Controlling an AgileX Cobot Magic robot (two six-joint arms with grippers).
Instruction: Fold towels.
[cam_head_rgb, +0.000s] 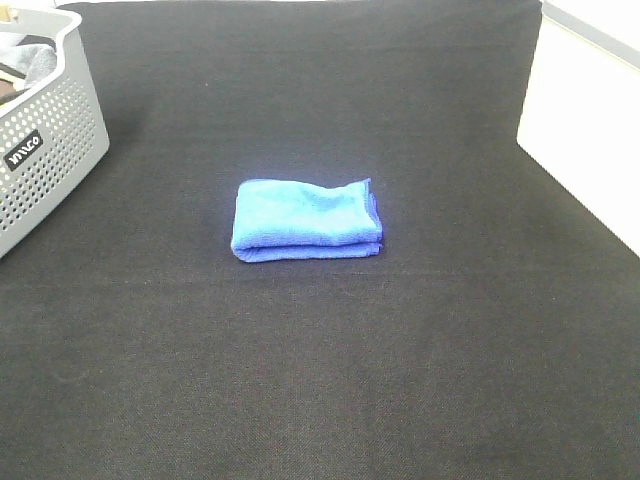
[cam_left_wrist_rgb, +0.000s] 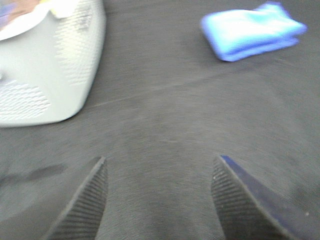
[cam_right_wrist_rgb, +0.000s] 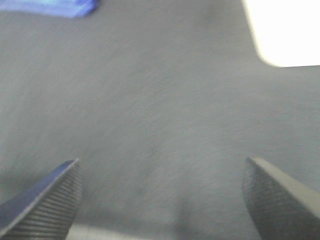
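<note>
Left gripper (cam_left_wrist_rgb: 159, 200): jaws partly open, nothing between them, ribbed dark pads, poised above bare black cloth. Right gripper (cam_right_wrist_rgb: 160, 197): parted wider, empty, finely ridged inner faces, one finger edged in blue sheen.

Ahead of the left gripper and off to one side: blue towel (cam_left_wrist_rgb: 250, 31), well apart from the fingertips, already doubled into a compact rectangle. Same towel (cam_head_rgb: 306, 219) in the high view, lying flat near the middle of the table (cam_head_rgb: 320, 380), between the two arms' working sides; rounded fold on one short end, stacked hemmed edges on the other, layers showing along the near long side. Soft, nubby microfibre, slightly puffed, no gripper touching it.

Ahead of the left gripper on the other side: grey basket (cam_left_wrist_rgb: 50, 65), perforated plastic walls, rounded corners, contents blurred; in the high view (cam_head_rgb: 45, 150) light grey cloth just visible inside, white logo on the wall.

Table covering: black woven fabric, matte, fine weave.

Step judged: this towel appears finished, both arms clear of it. Next move probably calls for removing the folded piece or fetching another from the basket, with a low, level pinch on loose cloth.
</note>
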